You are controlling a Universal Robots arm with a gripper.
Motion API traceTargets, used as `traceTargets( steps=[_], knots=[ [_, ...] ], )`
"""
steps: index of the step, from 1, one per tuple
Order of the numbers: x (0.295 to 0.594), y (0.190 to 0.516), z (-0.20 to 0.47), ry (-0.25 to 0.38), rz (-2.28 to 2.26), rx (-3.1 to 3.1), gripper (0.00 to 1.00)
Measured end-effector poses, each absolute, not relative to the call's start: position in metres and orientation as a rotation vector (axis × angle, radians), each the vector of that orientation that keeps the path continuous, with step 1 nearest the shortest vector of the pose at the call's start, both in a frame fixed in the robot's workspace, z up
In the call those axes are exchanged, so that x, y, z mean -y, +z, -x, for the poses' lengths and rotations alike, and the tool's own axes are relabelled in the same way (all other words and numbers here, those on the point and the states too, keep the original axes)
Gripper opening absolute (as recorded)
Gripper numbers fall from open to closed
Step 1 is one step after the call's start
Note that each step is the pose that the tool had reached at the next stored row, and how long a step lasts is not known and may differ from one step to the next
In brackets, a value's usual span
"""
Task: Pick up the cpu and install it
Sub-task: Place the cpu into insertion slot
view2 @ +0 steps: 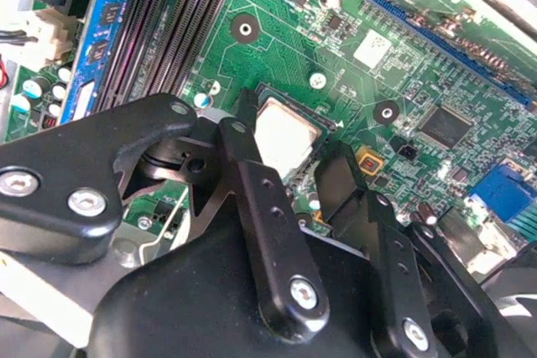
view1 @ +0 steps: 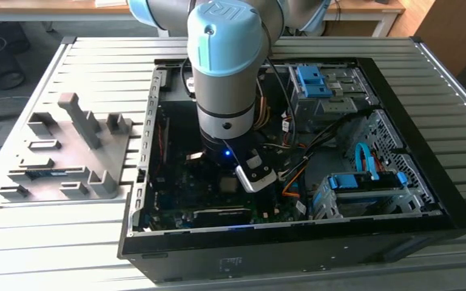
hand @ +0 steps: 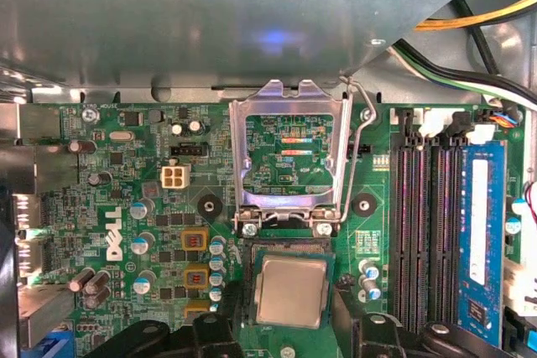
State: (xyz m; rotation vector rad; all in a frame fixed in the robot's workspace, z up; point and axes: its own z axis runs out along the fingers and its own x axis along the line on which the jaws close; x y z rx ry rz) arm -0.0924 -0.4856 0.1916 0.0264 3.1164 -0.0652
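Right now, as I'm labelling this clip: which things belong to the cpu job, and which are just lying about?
Job: cpu, lying in the socket; gripper over it; raised frame.
Lying about: memory stick; grey rack; blue cable.

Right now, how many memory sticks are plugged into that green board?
1: a blue memory stick in the end slot of the green board, beside empty dark slots. The arm could hide others.

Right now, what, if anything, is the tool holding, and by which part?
It cannot be told. The tool straddles the cpu at two opposite edges as it lies in the socket, but contact is unclear.
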Motion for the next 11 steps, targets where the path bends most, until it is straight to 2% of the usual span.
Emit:
traceTargets(
  steps=[11],
  knots=[
    [0.4805,0.1912,0.0911,-0.065,-0.026,-3.116,0.55]
  ],
)
